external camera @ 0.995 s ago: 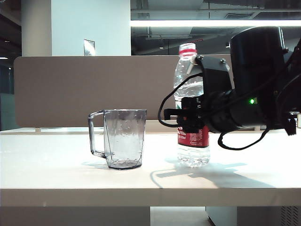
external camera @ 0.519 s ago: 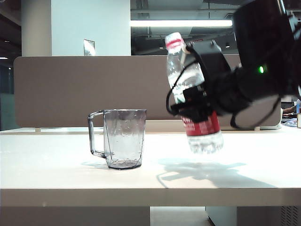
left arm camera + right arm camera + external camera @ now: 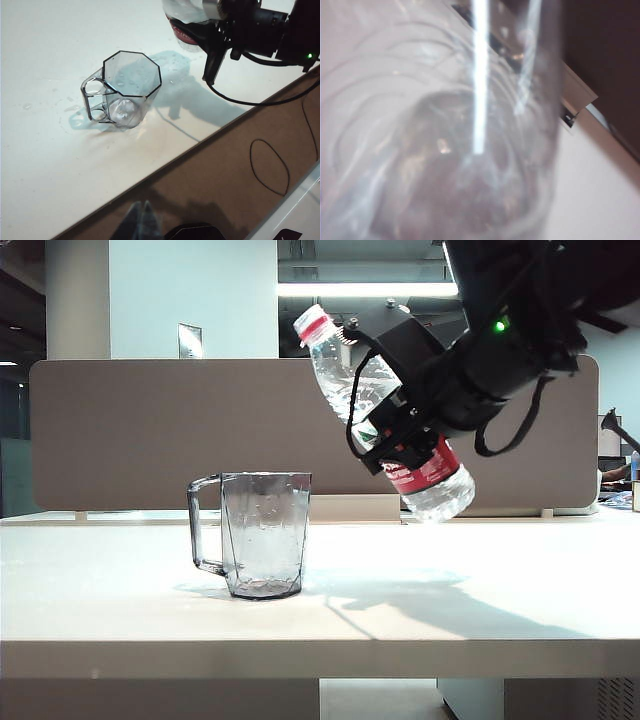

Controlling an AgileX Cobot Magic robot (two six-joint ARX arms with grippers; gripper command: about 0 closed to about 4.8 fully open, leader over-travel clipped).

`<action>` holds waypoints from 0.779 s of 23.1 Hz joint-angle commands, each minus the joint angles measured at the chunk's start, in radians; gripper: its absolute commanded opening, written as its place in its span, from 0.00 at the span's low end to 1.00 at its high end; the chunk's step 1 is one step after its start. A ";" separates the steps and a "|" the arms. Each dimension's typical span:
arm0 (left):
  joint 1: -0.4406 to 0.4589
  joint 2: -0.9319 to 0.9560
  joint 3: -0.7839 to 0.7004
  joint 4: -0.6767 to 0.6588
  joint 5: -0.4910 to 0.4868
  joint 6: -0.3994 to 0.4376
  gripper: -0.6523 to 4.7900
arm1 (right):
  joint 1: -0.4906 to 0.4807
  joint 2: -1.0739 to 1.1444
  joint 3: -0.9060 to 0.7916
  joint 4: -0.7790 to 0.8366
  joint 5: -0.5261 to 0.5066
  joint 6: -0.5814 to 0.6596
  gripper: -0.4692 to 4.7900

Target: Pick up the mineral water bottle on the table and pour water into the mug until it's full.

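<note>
White and wide, the counter [image 3: 120,610] stretched before a long grey-brown divider panel [image 3: 130,430], with a dim office ceiling and one bright strip light behind. Near the middle of the counter stood the smoky grey, faceted transparent mug [image 3: 262,534], upright, its squared handle toward nine o'clock, with no water showing in it.

From the mug, up at about one o'clock, the right claw [image 3: 392,438] pinched the tall clear plastic mineral water bottle [image 3: 385,412] around its white-and-red label. The bottle hung clear of the counter, tilted, its red-ringed neck toward ten o'clock and its base toward four o'clock. Its mouth sat above and slightly to the three o'clock side of the mug's rim.

The left claw [image 3: 141,223] hovered well apart from the mug, its fingers pressed together, holding nothing.

The step in hand looked like the carry and tilt before pouring. Next, the neck would need bringing over the mug's opening and tipping further, slowly, since no stream was visible yet.
</note>
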 commanded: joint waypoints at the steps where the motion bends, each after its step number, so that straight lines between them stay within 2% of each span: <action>1: 0.000 -0.001 0.002 0.008 0.003 0.003 0.11 | 0.002 -0.013 0.037 -0.001 0.024 -0.117 0.31; 9: 0.000 -0.001 0.002 0.008 0.003 0.003 0.11 | 0.002 -0.013 0.042 -0.005 0.114 -0.301 0.31; 18: 0.000 -0.001 0.002 0.008 0.003 0.003 0.11 | 0.003 -0.013 0.042 -0.008 0.142 -0.492 0.31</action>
